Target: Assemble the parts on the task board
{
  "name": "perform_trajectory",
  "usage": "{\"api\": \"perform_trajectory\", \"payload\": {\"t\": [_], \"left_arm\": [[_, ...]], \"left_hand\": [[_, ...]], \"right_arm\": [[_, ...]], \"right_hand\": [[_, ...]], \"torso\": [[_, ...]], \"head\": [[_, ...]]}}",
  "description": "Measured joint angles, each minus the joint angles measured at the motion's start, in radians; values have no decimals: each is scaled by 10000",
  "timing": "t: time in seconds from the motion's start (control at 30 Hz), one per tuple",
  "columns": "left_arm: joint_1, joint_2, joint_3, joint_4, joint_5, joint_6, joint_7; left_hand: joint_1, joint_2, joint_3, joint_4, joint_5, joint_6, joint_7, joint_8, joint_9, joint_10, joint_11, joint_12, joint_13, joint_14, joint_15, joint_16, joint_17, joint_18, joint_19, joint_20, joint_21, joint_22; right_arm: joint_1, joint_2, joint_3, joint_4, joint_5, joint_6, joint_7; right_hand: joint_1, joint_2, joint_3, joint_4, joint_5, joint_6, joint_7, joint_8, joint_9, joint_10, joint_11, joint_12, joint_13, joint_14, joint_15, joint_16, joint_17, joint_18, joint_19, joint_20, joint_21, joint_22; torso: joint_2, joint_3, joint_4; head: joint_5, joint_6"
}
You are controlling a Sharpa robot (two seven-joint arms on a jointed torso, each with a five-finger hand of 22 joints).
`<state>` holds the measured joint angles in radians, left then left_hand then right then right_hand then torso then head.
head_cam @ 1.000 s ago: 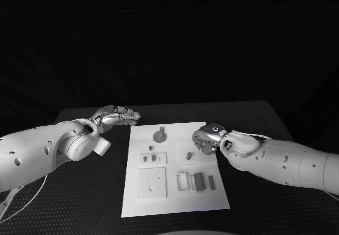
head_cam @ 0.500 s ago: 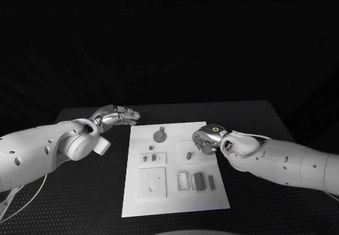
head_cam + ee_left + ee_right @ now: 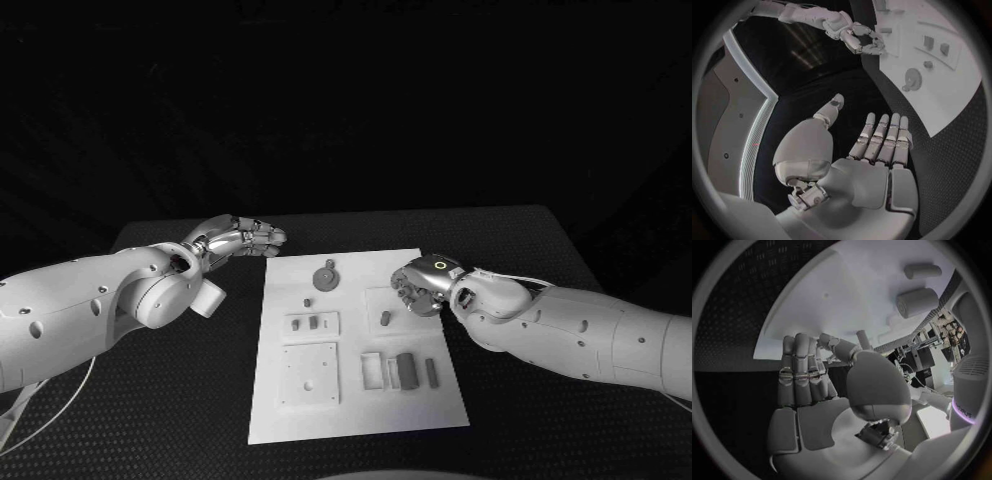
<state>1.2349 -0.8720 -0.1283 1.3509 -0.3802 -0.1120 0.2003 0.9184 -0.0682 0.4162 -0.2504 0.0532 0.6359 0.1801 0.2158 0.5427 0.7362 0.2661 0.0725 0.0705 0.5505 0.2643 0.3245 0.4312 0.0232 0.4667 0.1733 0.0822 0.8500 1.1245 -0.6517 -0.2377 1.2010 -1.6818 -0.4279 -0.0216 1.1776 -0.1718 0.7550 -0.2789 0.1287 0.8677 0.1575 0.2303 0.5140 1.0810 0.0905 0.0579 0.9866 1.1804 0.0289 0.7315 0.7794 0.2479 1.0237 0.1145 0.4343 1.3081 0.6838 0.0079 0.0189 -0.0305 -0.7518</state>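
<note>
Black, dimpled bench [image 3: 173, 400] fills my screen, and the flat white task board [image 3: 440, 415] lies in its middle with small grey parts spread over it. I see a round disc-shaped part [image 3: 329, 279] near the far end, two small pegs on an oblong white plate below it, a short upright grey peg [image 3: 385, 319] to their right, and a thick and a slim cylinder lying at the near end.

My right silver robot hand [image 3: 418, 284] hovers over the board's far right corner, fingers curled inward. I cannot tell whether it pinches anything there. My left silver robot hand [image 3: 873, 150] hangs off the board's left edge, near the far corner, fingers straight and side by side, holding nothing.

I judge this an early step, with the right hand working at that corner. Next I would need a clearer look at the fingertips before lowering or lifting them.
</note>
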Motion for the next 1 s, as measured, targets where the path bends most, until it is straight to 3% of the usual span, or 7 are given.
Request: {"api": "perform_trajectory", "payload": {"t": [0.2, 0.3, 0.37, 0.57, 0.67, 0.83, 1.0], "left_arm": [[0, 5, 0, -3, -1, 20, -6], [0, 6, 0, -5, -1, 26, -8], [0, 6, 0, -8, -1, 30, -10], [0, 9, -1, -21, -2, 42, -14], [0, 9, -1, -21, -3, 50, -17], [0, 10, -1, -26, -5, 62, -22], [0, 11, -1, -27, -6, 71, -26]], "left_hand": [[0, 0, 0, 0, 0, 0, 0, 0, 0, 0, 0, 0, 0, 0, 0, 39, 0, 0, 0, 0, 0, 1], [0, 0, 0, 0, 0, 0, 0, 0, 0, 0, 0, 0, 1, 0, 0, 39, -1, 0, 0, 0, 0, 1], [0, 0, 0, 0, 0, 0, 0, 0, 0, 0, 0, 0, 1, 0, 0, 39, -1, -1, 0, 0, 0, 0], [0, 0, 0, 0, 0, 0, 0, 0, 0, 1, -1, 0, 1, 36, -36, 39, -2, 0, 0, 0, -39, 1], [0, 0, 0, 0, 0, 0, 0, 0, 0, 0, -1, 0, 1, 36, -36, 39, 8, -1, 0, 0, -39, 1], [0, 0, -27, -27, 0, 0, 0, 0, 1, 0, -1, 0, 1, 72, 0, 39, 7, 0, 0, 0, -39, -8], [0, 0, -28, -27, 0, 0, 0, 0, 1, 1, -1, 0, 2, 72, 0, 39, 7, -1, 0, 0, -39, -8]], "right_arm": [[1, 28, 1, -34, 64, 17, 30], [2, 45, 3, -42, 78, 27, 36], [5, 48, 9, -44, 84, 3, 43], [-14, 34, -9, -33, 118, -124, 64], [-27, 19, -19, -9, 153, -194, 86], [-35, 4, -21, 7, 224, -214, 130], [-33, -22, -21, 30, 245, -200, 153]], "right_hand": [[140, -7, -18, -44, 0, -166, -71, 4, -49, -180, -27, 127, 226, 70, -70, -55, -38, 0, -36, 36, -33, 2], [140, -6, -27, -53, 1, 19, -38, 96, -56, -48, 108, 223, 211, 70, -70, -55, -37, -3, -36, 36, -32, 3], [140, -7, -30, -56, 0, 306, -75, 169, -56, -218, 308, 238, 50, 69, -69, -55, -47, -11, -38, 38, -33, 6], [140, -7, -60, -25, 0, 284, 2, 281, -64, -449, 430, 81, 57, 69, -69, -55, -70, -12, -37, 37, -33, 6], [171, -38, -60, -25, 0, 87, 22, 143, -155, -833, 505, 67, 64, 50, -51, -123, -97, -14, -36, 37, -70, 4], [205, -72, -60, -25, 0, -57, -42, 78, -216, -1004, 510, 59, 64, 33, -33, -124, -115, -15, -72, 73, -85, 4], [205, -72, -60, -26, 0, 187, -66, 225, -206, -1019, 525, 59, 63, -151, 4, -249, -175, -14, -251, 142, -180, 2]], "torso": [[-1, -1, 0], [-1, 0, 1], [-1, 0, 1], [-2, 0, 0], [-2, 2, -1], [-2, 4, -1], [-2, 3, 0]], "head": [[-1, 1], [-1, 6], [-1, 6], [6, 6], [6, 7], [6, 14], [6, 20]]}}
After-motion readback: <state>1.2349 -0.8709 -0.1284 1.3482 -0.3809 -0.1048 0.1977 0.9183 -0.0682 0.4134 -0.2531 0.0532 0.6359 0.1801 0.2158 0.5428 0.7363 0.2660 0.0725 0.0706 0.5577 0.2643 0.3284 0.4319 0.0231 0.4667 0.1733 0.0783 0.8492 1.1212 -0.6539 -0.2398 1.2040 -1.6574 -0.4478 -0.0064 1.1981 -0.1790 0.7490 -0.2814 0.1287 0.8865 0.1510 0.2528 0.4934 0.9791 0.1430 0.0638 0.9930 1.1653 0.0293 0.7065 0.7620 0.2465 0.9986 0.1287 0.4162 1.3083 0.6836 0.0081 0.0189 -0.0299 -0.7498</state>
